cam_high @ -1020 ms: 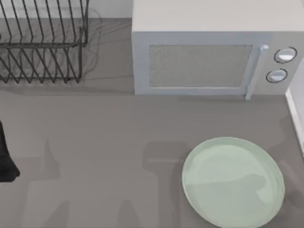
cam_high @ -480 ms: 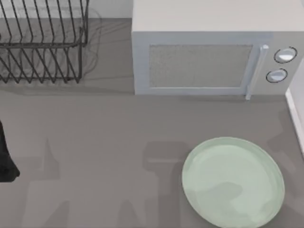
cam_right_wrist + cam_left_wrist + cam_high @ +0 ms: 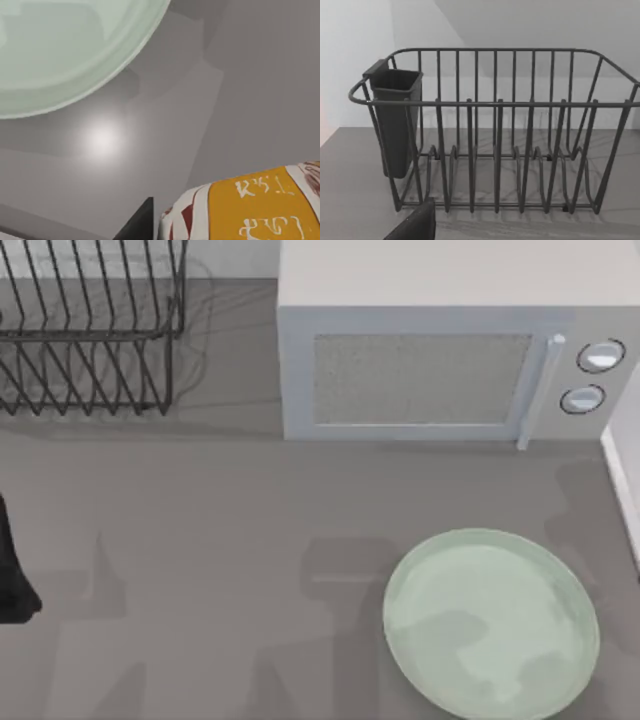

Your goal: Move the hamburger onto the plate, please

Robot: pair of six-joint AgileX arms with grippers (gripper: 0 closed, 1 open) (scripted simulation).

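The hamburger (image 3: 260,205), wrapped in orange-yellow and white with red marks, looms close in the right wrist view, well above the grey table. My right gripper (image 3: 230,227) is shut on it, and one dark finger (image 3: 139,226) shows beside it. The pale mint-green plate (image 3: 490,625) lies at the table's front right. In the right wrist view its rim (image 3: 125,55) lies to the upper left of the hamburger. My left arm (image 3: 12,585) is parked at the table's left edge, its gripper (image 3: 485,237) open and facing the dish rack.
A white microwave (image 3: 430,370) with its door closed stands at the back, behind the plate. A dark wire dish rack (image 3: 90,330) with a cutlery cup (image 3: 395,120) fills the back left. A pale wall edge (image 3: 625,490) borders the right side.
The shadow on the plate has drifted leftward across it, showing the right arm moving overhead. The plate and the left arm have not moved.
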